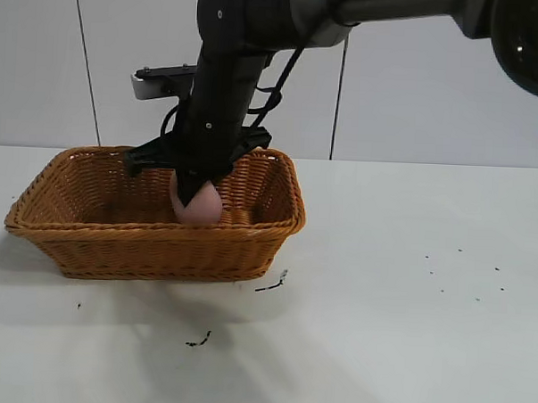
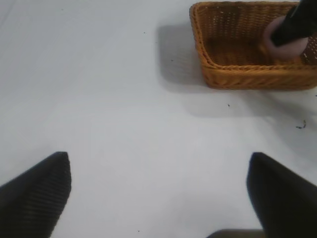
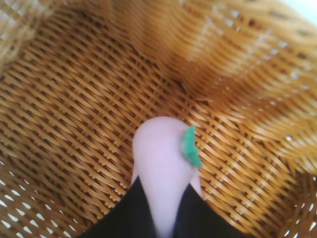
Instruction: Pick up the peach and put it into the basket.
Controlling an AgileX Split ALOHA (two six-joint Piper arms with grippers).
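The orange-brown wicker basket (image 1: 88, 247) stands on the white table at the left. My right gripper (image 1: 196, 191) reaches down into it and is shut on the pale pink peach (image 1: 202, 207), holding it low inside near the basket's middle. In the right wrist view the peach (image 3: 161, 163), with a small green leaf (image 3: 190, 147), sits squeezed between my two black fingers (image 3: 129, 213) just above the woven floor (image 3: 74, 124). In the left wrist view the basket (image 2: 237, 74) and the peach (image 2: 277, 42) lie far off. My left gripper (image 2: 158, 173) is open and empty over bare table.
Small dark specks and scraps (image 1: 272, 285) lie on the white table (image 1: 406, 332) in front of and to the right of the basket. A pale panelled wall (image 1: 43, 58) stands behind the table.
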